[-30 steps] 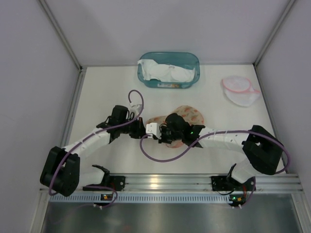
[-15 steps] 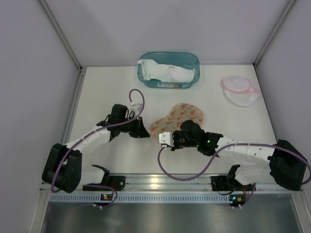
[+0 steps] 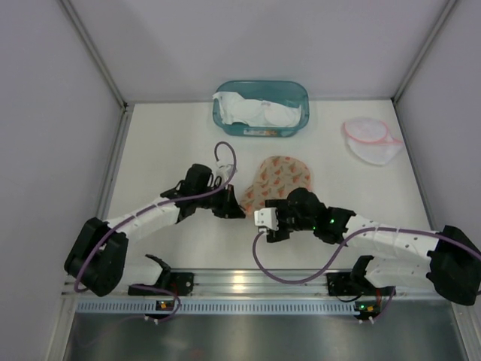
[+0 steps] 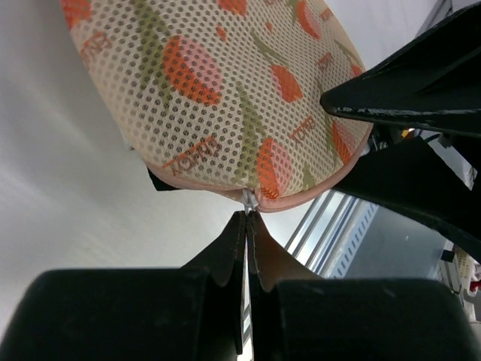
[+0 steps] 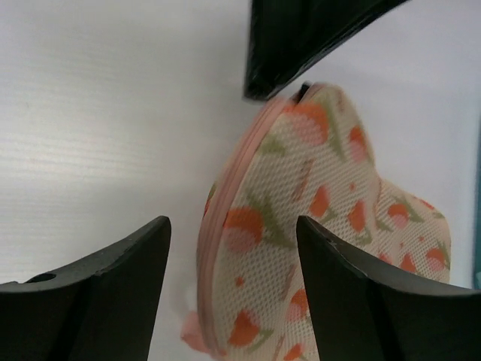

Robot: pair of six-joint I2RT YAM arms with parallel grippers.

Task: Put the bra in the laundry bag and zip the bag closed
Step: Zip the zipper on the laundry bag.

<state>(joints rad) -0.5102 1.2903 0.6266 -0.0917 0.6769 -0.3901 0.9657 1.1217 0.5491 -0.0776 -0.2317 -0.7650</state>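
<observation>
From above, the laundry bag lies flat in the middle of the white counter. It is tan mesh with red flowers on it. I cannot tell if the bra is inside it. The left end effector is at the bag's near left edge. The right end effector is just beside the bag's near edge, close to the left one. At the back of the counter stands a blue-green basket with white clothes in it. A white mesh bag with a pink rim lies well apart, at the back right.

The left wrist camera shows the left end effector pinched tight, with its two fingers pressed together. They hold the small metal zipper pull at the pink edge of the laundry bag. This edge of the bag sits a bit up off the counter, with a dark shadow under it.

The right wrist camera shows the right end effector with its fingers spread wide. The laundry bag shows in the gap between them, a little further on, with its pink edge turned this way. The black tip of the left end effector touches the far end of the bag. The counter is white all around.
</observation>
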